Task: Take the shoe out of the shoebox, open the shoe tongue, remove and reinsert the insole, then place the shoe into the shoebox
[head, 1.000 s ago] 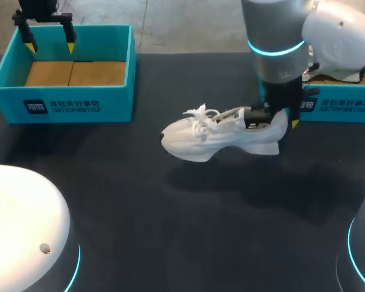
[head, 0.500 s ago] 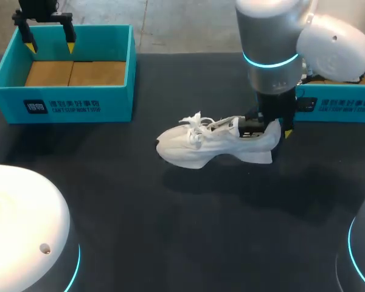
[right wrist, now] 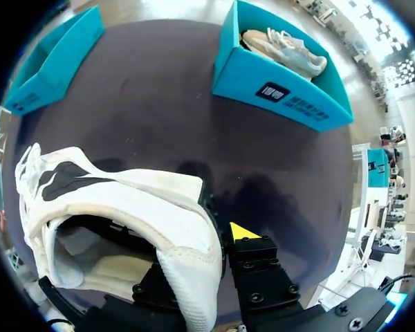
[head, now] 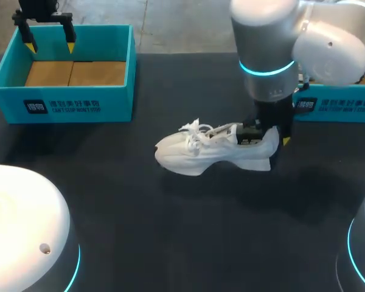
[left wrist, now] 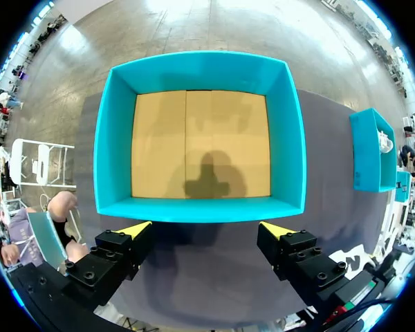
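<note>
At the far left of the desk point(head: 170, 231), the left hand point(head: 49, 44) hangs above an open teal shoebox point(head: 61, 100), fingers spread wide and holding nothing; the left wrist view shows the box's bare cardboard floor.

Near the desk's middle, the white sneaker point(head: 207, 152) hangs in the air, toe to the left, laces loose, well apart from that shoebox. The right hand point(head: 267, 137) pinches its heel wall, one finger inside the collar and one outside. The sole is clear of the desk.

Farther right stands a second teal box point(head: 337, 106), with another shoe point(right wrist: 283, 45) in it.

The grip takes only the soft heel edge, so the toe's weight could twist the sneaker in the fingers or pull it free. Letting go while it is tilted could roll it onto its side, hiding the tongue.
</note>
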Tool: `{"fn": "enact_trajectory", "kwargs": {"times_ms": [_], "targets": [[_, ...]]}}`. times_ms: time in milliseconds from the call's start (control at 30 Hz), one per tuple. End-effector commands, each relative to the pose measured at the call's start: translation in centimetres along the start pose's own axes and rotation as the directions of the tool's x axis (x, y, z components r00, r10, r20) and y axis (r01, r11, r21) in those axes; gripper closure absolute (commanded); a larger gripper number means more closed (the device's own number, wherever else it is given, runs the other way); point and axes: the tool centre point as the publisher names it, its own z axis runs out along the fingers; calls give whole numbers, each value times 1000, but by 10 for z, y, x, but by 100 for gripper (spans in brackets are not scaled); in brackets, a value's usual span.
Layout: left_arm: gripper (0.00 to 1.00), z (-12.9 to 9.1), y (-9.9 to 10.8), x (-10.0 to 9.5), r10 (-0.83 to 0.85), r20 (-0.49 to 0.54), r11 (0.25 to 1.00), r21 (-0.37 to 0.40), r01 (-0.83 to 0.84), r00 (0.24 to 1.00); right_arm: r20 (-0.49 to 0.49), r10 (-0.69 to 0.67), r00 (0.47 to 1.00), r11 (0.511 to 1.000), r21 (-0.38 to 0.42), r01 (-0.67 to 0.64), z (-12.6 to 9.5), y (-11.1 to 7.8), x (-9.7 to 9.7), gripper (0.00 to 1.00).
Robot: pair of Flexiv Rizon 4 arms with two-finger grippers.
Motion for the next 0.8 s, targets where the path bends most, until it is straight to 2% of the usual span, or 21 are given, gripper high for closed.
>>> {"fn": "enact_trajectory", "kwargs": {"times_ms": [33,367,800], "targets": [[0,0,0,0,0,-1,1000,1,0,1000,3,-5,1000,1000,3,5,18,-1,14,100],[0,0,0,0,0,-1,1000,1,0,1000,-23,-38,999,999,-21,37,49,-8,26,100],[0,0,0,0,0,-1,1000,1,0,1000,-71,-65,995,998,-5,65,78,-12,35,100]]}}
